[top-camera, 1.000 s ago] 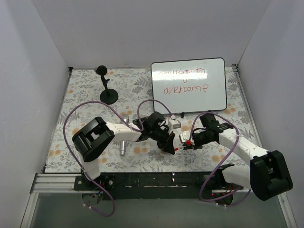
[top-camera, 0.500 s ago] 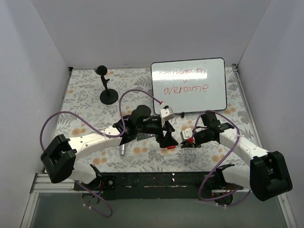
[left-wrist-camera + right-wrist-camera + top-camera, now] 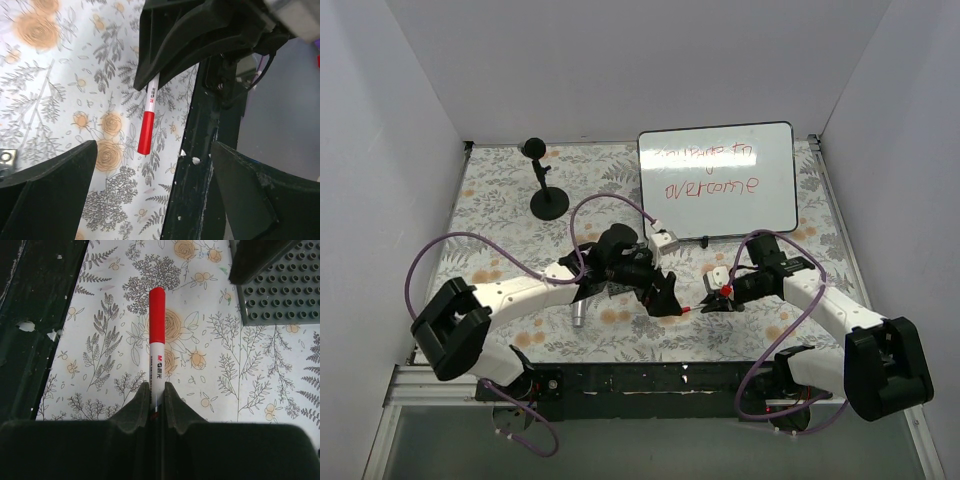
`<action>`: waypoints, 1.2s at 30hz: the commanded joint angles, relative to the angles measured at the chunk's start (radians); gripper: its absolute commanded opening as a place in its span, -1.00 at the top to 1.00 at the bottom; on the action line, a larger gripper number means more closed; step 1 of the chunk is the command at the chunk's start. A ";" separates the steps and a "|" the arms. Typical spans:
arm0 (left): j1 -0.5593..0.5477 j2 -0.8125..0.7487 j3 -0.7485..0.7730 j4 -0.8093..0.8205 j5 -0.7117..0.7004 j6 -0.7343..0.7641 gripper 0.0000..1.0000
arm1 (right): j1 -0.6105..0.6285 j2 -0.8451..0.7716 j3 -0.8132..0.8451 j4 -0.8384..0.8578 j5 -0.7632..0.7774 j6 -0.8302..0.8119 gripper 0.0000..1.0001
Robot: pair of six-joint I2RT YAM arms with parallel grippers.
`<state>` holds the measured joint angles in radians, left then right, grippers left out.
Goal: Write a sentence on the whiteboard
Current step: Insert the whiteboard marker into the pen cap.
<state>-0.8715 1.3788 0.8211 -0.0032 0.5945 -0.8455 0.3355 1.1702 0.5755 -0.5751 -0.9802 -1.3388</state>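
Note:
The whiteboard (image 3: pixel 760 205) stands at the back right of the table, and the sentence (image 3: pixel 710 187) runs across it in two lines of thin red letters. My right gripper (image 3: pixel 706 303) (image 3: pixel 157 396) is shut on a white marker (image 3: pixel 157 340) with its red cap on, held low over the floral cloth and pointing left. My left gripper (image 3: pixel 669 305) (image 3: pixel 155 190) is open just left of the cap, its fingers spread wide and touching nothing. In the left wrist view the marker (image 3: pixel 145 131) sticks out from under the right gripper's black fingers (image 3: pixel 170 45).
A black stand with a ball top (image 3: pixel 546 190) is at the back left. A silver cylinder (image 3: pixel 578 314) lies under the left arm. A dark perforated plate (image 3: pixel 280 290) lies near the marker. The black front rail (image 3: pixel 650 378) runs along the near edge.
My left gripper was shut at the marker's capped end and has opened wide, drawing back a little to the left. The right gripper has kept its hold on the marker.

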 commanded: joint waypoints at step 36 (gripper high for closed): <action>-0.066 0.397 0.318 0.101 0.286 0.017 1.00 | 0.034 0.045 0.038 -0.032 -0.080 0.003 0.97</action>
<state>-0.9005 1.7611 1.0088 -0.1074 0.8387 -0.7757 0.3332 1.2083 0.5877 -0.6258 -0.9813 -1.3392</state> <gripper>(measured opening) 0.119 0.157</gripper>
